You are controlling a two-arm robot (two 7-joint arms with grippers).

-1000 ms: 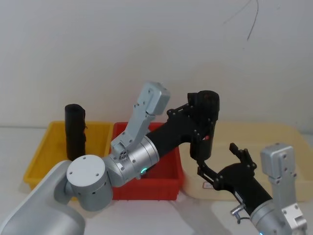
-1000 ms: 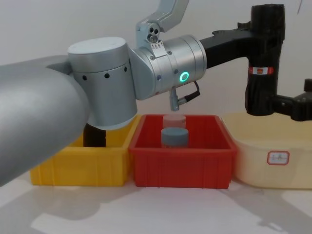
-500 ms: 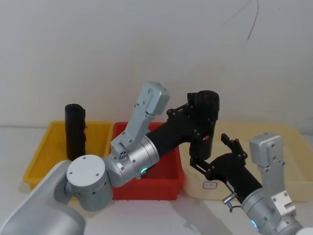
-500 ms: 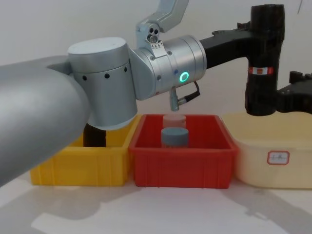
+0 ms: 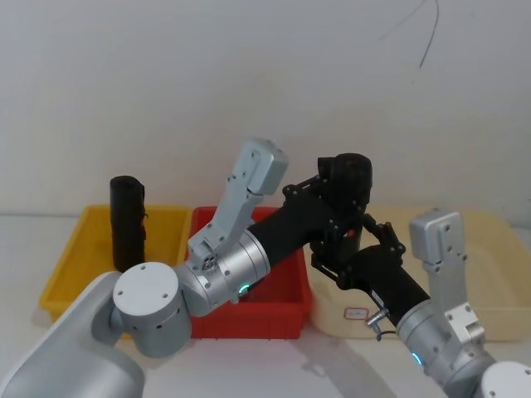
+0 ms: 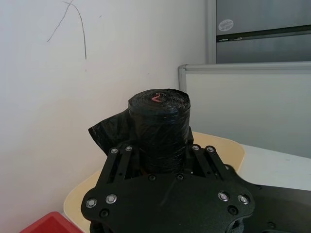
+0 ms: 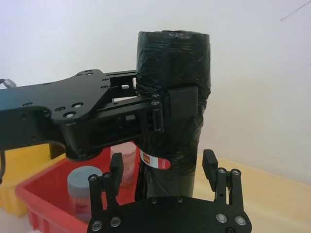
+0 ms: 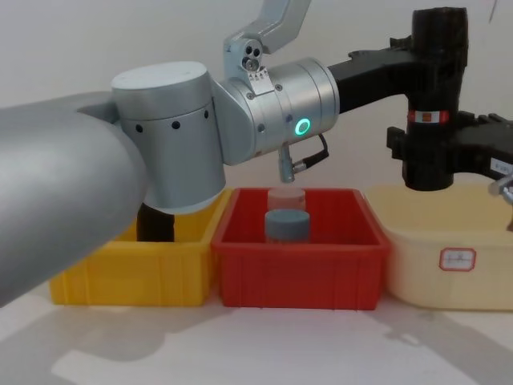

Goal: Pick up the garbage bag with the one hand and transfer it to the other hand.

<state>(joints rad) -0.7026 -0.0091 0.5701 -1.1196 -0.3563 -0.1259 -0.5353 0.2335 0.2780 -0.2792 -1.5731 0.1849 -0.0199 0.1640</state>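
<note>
At far left a yellow bin (image 8: 128, 277) is set on the table, with a rumpled black spare roll (image 5: 127, 222) stood upright in it; it is not involved in the handover. Just beside it is a red bin (image 8: 300, 277), in which two jars (image 8: 286, 223) are kept, one behind the other.

Above both bins the left arm, marked by a green ring (image 8: 303, 126), is stretched across toward the right. The left gripper (image 7: 160, 99) is clamped on the upper part of the bag (image 8: 435, 88), so the tall black roll is held upright in the air, clear of every bin. That high grasp is judged deliberate, since the lower half is left free for a second grip. A red-and-white label (image 8: 433, 116) is seen just below the clamped fingers.

Lower down, the right gripper (image 7: 163, 170) is placed around the lower part of the bag. Its fingers (image 7: 210, 167) are spread wide, one on each side, with a small gap shown between each and the bag. Nothing is gripped by it yet.

The handover is judged to be about midway. The bag is carried by the left gripper alone, and closing of the right gripper seems called for before any release.

At far right a cream tray (image 8: 417, 265) is set below the bag, where a dropped roll would likely be caught.
</note>
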